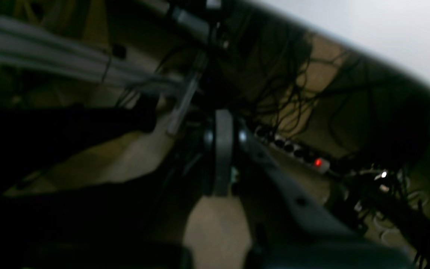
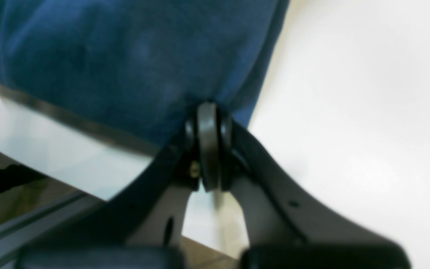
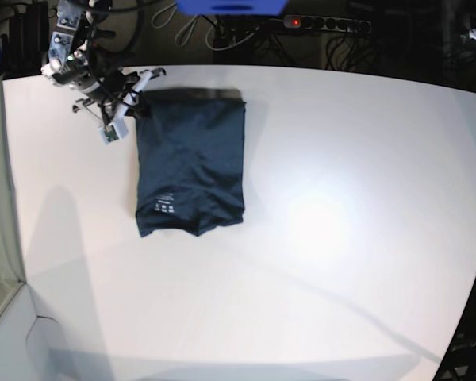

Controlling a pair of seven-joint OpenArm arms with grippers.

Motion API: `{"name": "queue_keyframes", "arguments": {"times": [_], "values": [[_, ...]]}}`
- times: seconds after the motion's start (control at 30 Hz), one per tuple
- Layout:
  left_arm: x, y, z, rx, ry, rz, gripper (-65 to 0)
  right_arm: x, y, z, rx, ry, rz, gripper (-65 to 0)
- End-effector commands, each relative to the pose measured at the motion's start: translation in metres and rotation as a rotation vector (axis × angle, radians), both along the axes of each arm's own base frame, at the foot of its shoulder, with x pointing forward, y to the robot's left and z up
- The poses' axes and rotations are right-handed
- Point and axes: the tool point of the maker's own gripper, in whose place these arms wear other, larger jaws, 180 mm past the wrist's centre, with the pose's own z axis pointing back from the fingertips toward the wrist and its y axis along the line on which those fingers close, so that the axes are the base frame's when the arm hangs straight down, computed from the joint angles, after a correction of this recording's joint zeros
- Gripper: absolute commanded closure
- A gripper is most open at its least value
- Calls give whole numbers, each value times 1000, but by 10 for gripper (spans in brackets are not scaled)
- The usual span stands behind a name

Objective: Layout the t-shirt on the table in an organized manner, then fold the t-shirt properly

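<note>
The dark navy t-shirt (image 3: 190, 163) lies on the white table (image 3: 341, 238) as a long narrow rectangle, its white neck label showing near the front end. My right gripper (image 3: 135, 103) is at the shirt's far left corner. In the right wrist view it (image 2: 207, 110) is shut on a pinch of the blue fabric (image 2: 125, 56), close to the table's edge (image 2: 69, 123). My left gripper (image 1: 222, 119) is shut on nothing and hangs off the table, over the floor. I cannot make out the left arm in the base view.
Under the left gripper lie tangled cables and a power strip (image 1: 293, 149) with a red light. The table's curved edge (image 1: 368, 41) crosses the upper right of the left wrist view. A blue object (image 3: 230, 6) and another power strip (image 3: 325, 24) sit beyond the far edge.
</note>
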Motion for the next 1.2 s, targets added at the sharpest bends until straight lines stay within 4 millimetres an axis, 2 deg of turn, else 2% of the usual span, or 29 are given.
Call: {"name": "queue_keyframes", "arguments": {"times": [0.0, 0.2, 0.33, 0.43, 0.5, 0.63, 0.77, 0.83, 0.9, 0.97, 1.07, 1.17], "values": [[0, 9, 12, 40, -4, -8, -1, 2, -3, 4, -12, -12, 0, 0], [-3, 9, 11, 40, 7, -8, -1, -3, -4, 3, -10, -14, 0, 0], [-16, 9, 11, 45, 43, -11, -1, 0, -2, 10, 21, -84, -16, 0], [-25, 10, 9, 42, 69, -10, -1, 0, -28, 13, -1, -110, -94, 0], [-25, 5, 1, 23, 92, -29, -1, -3, -47, 14, -27, -109, -144, 0], [-33, -15, -34, -77, 177, -87, -1, -13, -80, 15, -73, -102, -221, 0], [-40, -21, -70, -164, 196, -127, -1, -45, -126, 13, -144, -59, -343, 0], [-44, -19, -87, -179, 203, -149, -1, -67, -153, 16, -198, -29, -396, 0], [-54, -19, -106, -192, 242, -163, -1, -90, -172, 15, -238, 9, -430, 0], [-69, -25, -125, -225, 266, -154, -1, -111, -184, 13, -261, 48, -459, 0], [-74, -35, -149, -262, 260, -163, -1, -138, -202, 11, -289, 97, -510, 0], [-86, -52, -176, -320, 254, -160, -1, -161, -211, -2, -265, 113, -567, 0]]}}
